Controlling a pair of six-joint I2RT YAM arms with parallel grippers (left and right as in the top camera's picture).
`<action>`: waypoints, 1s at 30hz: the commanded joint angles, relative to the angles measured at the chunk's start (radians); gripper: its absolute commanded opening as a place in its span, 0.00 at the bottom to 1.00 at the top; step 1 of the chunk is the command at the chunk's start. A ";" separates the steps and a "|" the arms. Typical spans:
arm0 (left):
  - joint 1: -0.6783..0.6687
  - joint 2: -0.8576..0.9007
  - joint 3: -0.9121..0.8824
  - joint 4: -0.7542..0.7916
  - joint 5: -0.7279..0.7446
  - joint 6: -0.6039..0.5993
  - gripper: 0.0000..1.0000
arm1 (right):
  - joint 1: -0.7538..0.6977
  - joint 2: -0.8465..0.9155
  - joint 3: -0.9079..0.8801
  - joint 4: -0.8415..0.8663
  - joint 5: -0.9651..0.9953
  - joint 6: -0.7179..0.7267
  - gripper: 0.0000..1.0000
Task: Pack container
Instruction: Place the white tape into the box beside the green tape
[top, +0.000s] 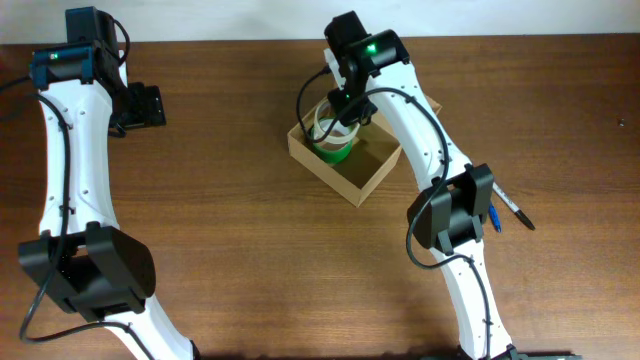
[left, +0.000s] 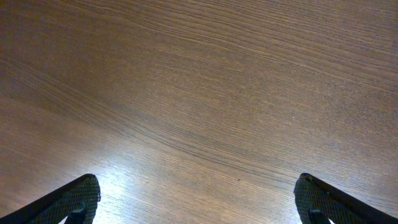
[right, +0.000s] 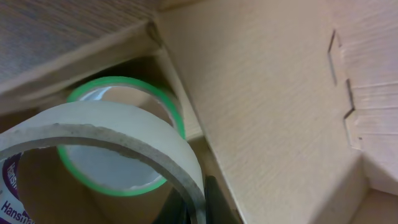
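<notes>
My right end effector (top: 338, 120) clenches a pale, translucent tape roll (right: 112, 121) by its rim, at the opening of the container (top: 345, 188), a plain tan cardboard box just toward 1 o'clock from the centre of the table (left: 199, 93). I judge this lets the roll nest against the glossy green tape roll (right: 177, 115) in the 9 o'clock corner. My left end effector (left: 198, 199) hangs released over bare wood grain.

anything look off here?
Nothing damaged or spilled. The container sits skewed to the edges of the table. At its opening, a pale tape roll tilts above a green tape roll. Pens lie loose outside it.
</notes>
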 joint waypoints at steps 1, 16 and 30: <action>0.008 0.011 -0.003 0.002 0.007 0.005 1.00 | -0.011 0.035 -0.015 0.008 -0.047 0.013 0.04; 0.008 0.011 -0.003 0.002 0.007 0.005 1.00 | -0.010 0.085 -0.019 0.045 -0.066 0.031 0.04; 0.008 0.011 -0.003 0.002 0.007 0.005 1.00 | 0.004 0.045 0.042 -0.058 -0.055 0.028 0.27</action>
